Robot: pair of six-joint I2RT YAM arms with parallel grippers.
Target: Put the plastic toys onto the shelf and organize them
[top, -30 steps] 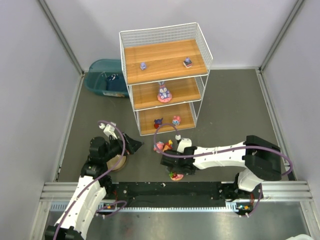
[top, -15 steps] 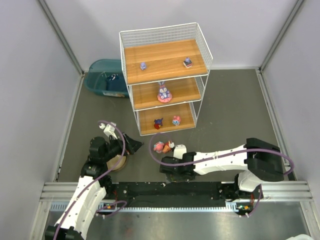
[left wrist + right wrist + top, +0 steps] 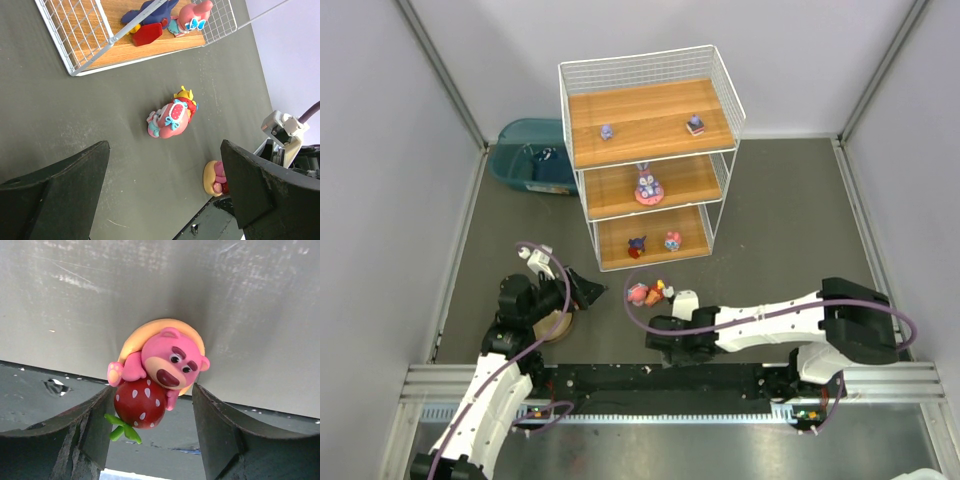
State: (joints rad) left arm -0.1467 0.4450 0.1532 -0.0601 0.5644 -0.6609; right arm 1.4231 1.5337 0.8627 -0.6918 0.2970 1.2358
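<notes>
On the grey worktop (image 3: 780, 220) my right claw (image 3: 152, 405) straddles the pink bear (image 3: 167, 357), jaws apart; next I must pinch it and lift toward the shelf (image 3: 645, 120) beyond.

A robot lab test cell: white panels (image 3: 380, 150) wall in a grey worktop (image 3: 790, 220), left arm (image 3: 485, 395) and right arm (image 3: 770, 318) bolted to its near metal rail (image 3: 880, 385).

Bright, even light, soft shadows, perhaps slight edge blur.
</notes>
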